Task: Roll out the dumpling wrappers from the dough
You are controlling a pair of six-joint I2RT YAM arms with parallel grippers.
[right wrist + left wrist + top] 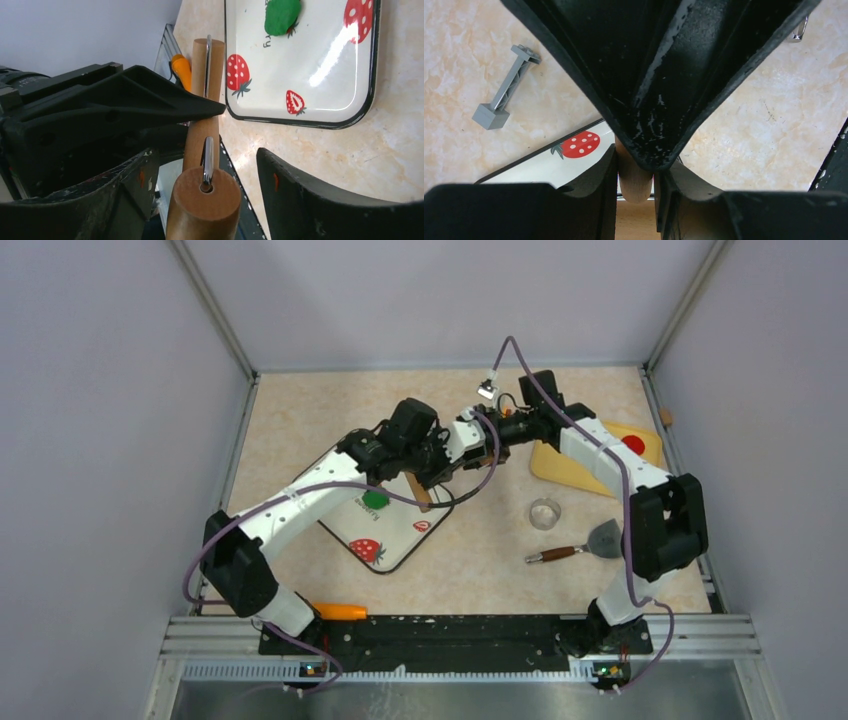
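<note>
**Rolling pin gripped, dough waiting on the tray**

From above, the left pincer [420,472] and right pincer [447,462] meet over the tray [400,540], where the dough [376,499] lies as a small green lump, not yet flattened; the rolling pin [424,496] slants just beside it, off the worktop [480,570]. In the left wrist view, the left pincer is clamped on the pin's wooden shaft. In the right wrist view, the right pincer's jaws stand apart on either side of the pin's near end, with a gap showing. The step looks like taking a two-handed hold; next the right pincer must close, then the left one must open and regrip the pin.
</note>
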